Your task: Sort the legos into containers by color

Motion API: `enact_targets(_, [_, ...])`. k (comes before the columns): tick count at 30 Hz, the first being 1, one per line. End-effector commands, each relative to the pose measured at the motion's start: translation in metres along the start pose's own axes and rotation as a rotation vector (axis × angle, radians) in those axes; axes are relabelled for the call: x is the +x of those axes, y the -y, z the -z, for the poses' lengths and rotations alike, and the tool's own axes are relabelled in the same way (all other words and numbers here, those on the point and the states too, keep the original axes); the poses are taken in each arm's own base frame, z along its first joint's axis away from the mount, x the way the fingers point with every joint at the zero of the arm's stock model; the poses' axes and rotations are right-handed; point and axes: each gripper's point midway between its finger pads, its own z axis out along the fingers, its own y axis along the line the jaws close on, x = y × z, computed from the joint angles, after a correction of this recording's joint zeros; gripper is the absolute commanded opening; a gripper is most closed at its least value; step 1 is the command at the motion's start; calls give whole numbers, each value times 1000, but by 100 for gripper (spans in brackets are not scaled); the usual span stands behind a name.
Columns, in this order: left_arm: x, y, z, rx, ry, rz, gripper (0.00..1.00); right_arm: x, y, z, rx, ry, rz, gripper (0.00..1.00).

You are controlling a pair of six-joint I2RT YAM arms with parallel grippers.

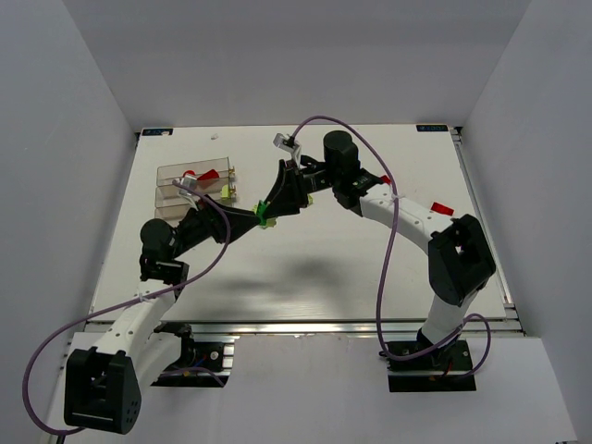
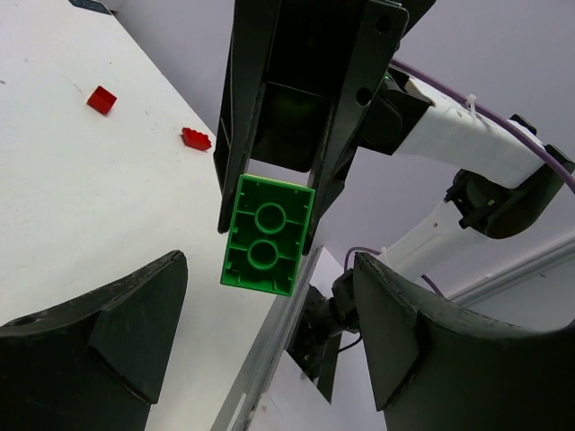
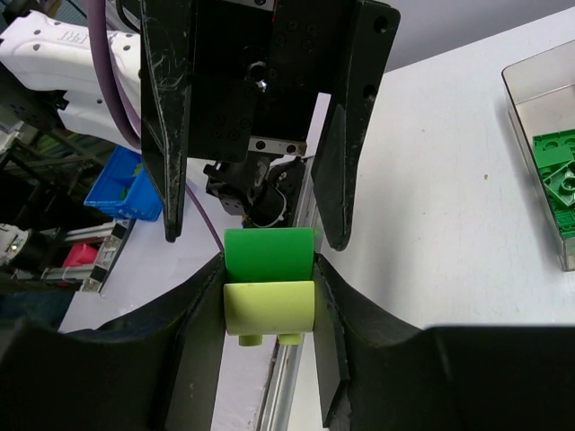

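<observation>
The right gripper (image 3: 268, 265) fills the foreground of its own wrist view. Its jaws are closed at a middling width on a stacked pair, a lime brick (image 3: 269, 308) nearest the wrist and a green brick (image 2: 268, 235) plugged onto it beyond. The pair hangs above the tabletop (image 1: 305, 277), about midway between the far and near edges and left of the middle, just beside the tray (image 1: 176, 169).

Facing it, the left gripper (image 2: 269, 260) stands wide and holds nothing. Its fingers flank the green end of the pair, apparently without touching.

The tray sits near the far left corner of the tabletop. One compartment holds several green bricks (image 3: 555, 171), and a red piece (image 1: 209, 174) shows in another. Something lime shows at the tray's right end, though I cannot tell whether it lies inside.

Two red bricks are loose on the right half of the tabletop, one (image 1: 442, 209) near the right edge and the other (image 1: 384, 178) half hidden beside the right arm.

By my judgement the sorting is well along but unfinished. The joined pair looks due for pulling apart so each colour can go to its own compartment, and the two red bricks are not yet collected.
</observation>
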Motion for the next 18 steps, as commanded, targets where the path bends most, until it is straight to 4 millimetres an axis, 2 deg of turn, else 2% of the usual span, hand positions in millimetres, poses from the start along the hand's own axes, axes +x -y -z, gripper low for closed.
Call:
enact_targets(1, [1,13,0,45,-22,-25,83,-6,1,0,0,21,13,0])
enact_targets(8, [2,4,-2,4,-38,-27,78,-6,5,0,8,29,-11,0])
enact_targets(13, [2,1,-6,-5,-45,-18,68,-5,5,-1,10,31,-19,0])
enact_targets(18, [0,-1,-10,-14,-46,-20,67,-3,7,0,17,34,-26,0])
